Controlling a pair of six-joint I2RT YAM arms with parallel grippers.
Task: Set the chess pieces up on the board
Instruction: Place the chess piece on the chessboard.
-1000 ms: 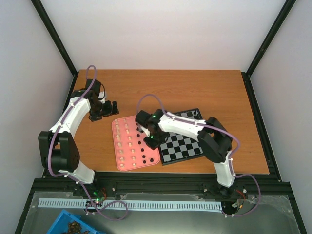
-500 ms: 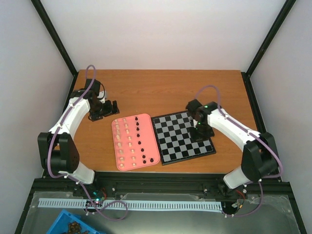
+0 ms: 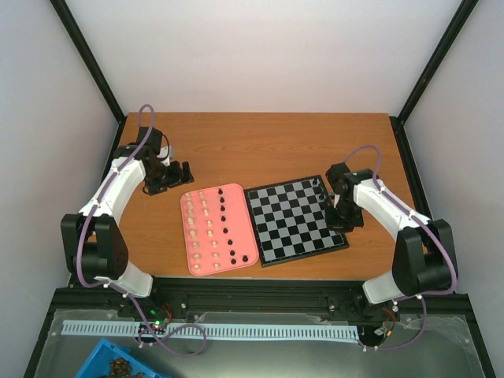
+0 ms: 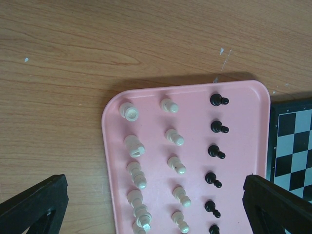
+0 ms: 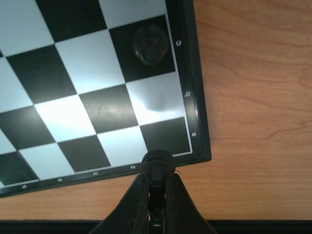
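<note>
Since the earlier frame, the right gripper (image 3: pixel 340 211) is carried from the pink tray (image 3: pixel 187 236) to the board (image 3: pixel 295 224) edge. A black piece (image 5: pixel 157 163) is pinched there, apparently for back-row placement. The left gripper (image 3: pixel 179 173) is held spread over bare table near the tray's remaining chess pieces (image 4: pixel 174 137).

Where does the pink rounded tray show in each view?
Top external: the pink rounded tray lies just left of centre.
Left wrist: the tray fills the lower middle.
Right wrist: not in it.
Shared landmark: the black-and-white checked chessboard, seen in all three.
</note>
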